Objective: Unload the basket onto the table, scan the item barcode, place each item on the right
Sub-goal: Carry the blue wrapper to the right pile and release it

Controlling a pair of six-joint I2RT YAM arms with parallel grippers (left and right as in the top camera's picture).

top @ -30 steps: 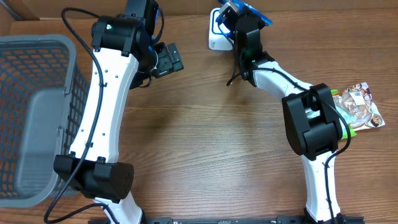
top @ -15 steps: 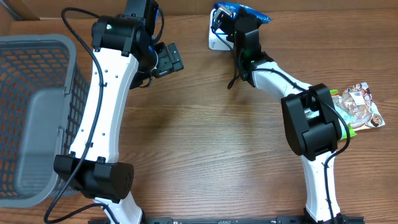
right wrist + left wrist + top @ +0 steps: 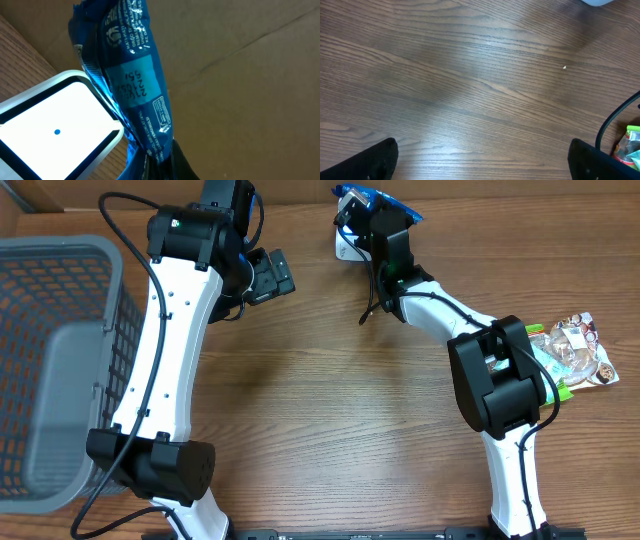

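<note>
Wooden worktop (image 3: 330,410), 12 o'clock: right end effector (image 3: 385,225) clamps blue packet (image 3: 135,85) by one end beside scanner (image 3: 55,132). Packet is judged light, crinkly and slippery. Left end effector (image 3: 485,165) stands wide, empty.

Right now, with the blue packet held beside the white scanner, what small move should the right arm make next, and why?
Probably shift the right end effector so the crinkled blue plastic packet comes over the flat white scanner face. In the wrist view the packet hangs along the scanner's edge, off its blue dot.
</note>
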